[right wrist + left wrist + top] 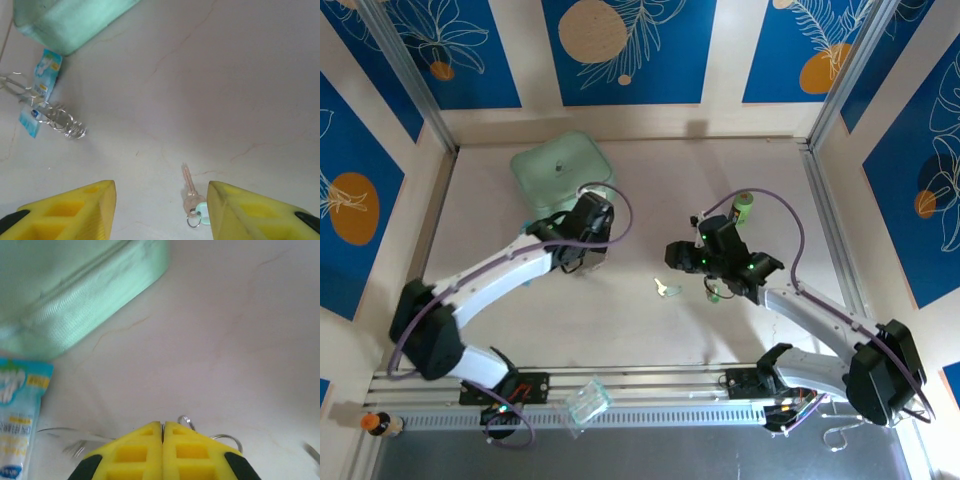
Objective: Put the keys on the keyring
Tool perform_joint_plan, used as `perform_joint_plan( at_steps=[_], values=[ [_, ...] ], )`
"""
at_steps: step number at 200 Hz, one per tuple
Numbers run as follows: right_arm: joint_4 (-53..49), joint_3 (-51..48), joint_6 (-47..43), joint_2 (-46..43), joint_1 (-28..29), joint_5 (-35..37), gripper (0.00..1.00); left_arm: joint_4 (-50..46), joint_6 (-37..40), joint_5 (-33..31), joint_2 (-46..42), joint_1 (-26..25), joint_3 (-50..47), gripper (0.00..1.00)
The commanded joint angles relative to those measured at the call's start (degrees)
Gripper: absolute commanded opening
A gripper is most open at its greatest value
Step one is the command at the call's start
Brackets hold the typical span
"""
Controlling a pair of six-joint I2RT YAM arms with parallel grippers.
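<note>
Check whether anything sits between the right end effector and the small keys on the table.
Nothing visible does. The two small metal keys, one silver, one green-headed, lie on the bare pale tabletop between the right end effector's open yellow fingers.

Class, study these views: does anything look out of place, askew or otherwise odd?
A clear plastic piece lies tilted across the near-edge rail, off the work surface. A small orange-capped bottle lies on its side at the near-left corner. Nothing looks spilled.

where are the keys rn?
The keys lie on the table mid-scene in the top view, between the arms, beside the right gripper; the right wrist view has them between its open jaws, nearer the right-hand one.
</note>
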Motion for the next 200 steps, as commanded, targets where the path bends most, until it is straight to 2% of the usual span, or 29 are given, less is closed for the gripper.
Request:
perform_joint_plan(
  at_steps=[1,35,63,78,104,141,200],
  values=[
    [-1.52,0.22,-3.39,-2.91,-2.04,-0.23,0.51,7.82,16.11,6.97,-5.44,0.33,-3.34,0.00],
    [-2.26,2.06,-9.90,-7.91,-5.25,-4.32,0.51,17.54,36.39,23.78,-14.63,0.33,-9.57,0.00],
    [-0.03,1.70,-18.26,-13.81,-5.19,-8.22,0.51,18.11,45.99,29.23,-19.11,0.35,-11.42,0.00],
    [2.99,-0.03,-23.20,-17.11,-4.69,-11.35,0.50,16.89,48.48,32.07,-19.77,0.33,-11.37,0.00],
    [10.26,-4.73,-30.02,-21.27,-3.38,-15.52,0.45,15.77,51.82,41.02,-19.57,0.39,-12.14,0.00],
    [16.43,-8.30,-35.61,-21.32,-1.22,-18.37,0.44,15.13,57.18,51.63,-19.84,0.38,-13.97,0.00],
    [21.68,-12.91,-34.87,-17.00,1.98,-18.37,0.43,28.26,55.26,57.57,-21.61,0.43,-21.34,0.00]
  ],
)
